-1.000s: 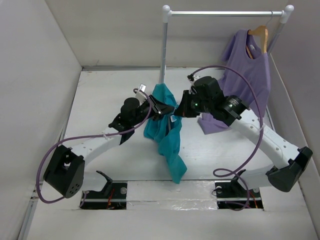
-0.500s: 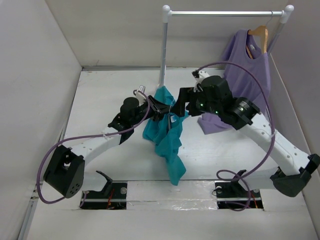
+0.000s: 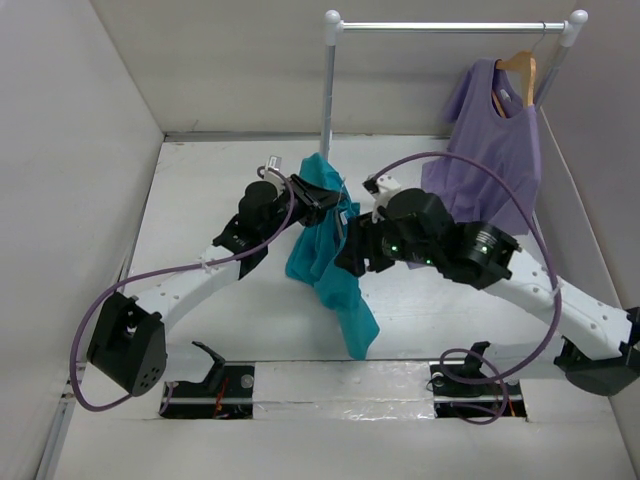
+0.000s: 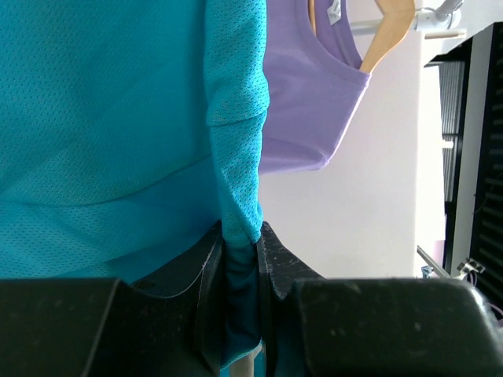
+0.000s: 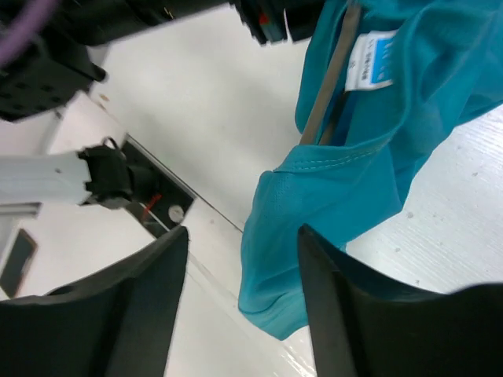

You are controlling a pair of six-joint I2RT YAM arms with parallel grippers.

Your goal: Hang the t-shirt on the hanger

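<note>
The teal t-shirt (image 3: 322, 258) hangs bunched over the white table (image 3: 200, 200), its lower end trailing toward the near edge. My left gripper (image 3: 322, 200) is shut on a fold of its cloth; in the left wrist view the fabric (image 4: 118, 118) rises from between the jaws of the left gripper (image 4: 240, 236). My right gripper (image 3: 350, 255) stands open just right of the shirt, touching nothing. In the right wrist view the shirt (image 5: 330, 204) lies beyond the spread right gripper (image 5: 244, 232). A thin grey bar of the hanger (image 5: 324, 86) shows inside the shirt beside its white label (image 5: 376, 61).
A metal clothes rail (image 3: 450, 26) on a post (image 3: 328, 90) stands at the back. A lilac short-sleeved top (image 3: 495, 140) hangs from it on a wooden hanger (image 3: 520, 70). Walls close in the left, right and back sides. Arm mounts (image 3: 215, 385) sit at the near edge.
My right gripper went from shut to open and moved up and toward the near side beside the shirt. The left gripper, still holding the shirt, shifted slightly toward the back.
</note>
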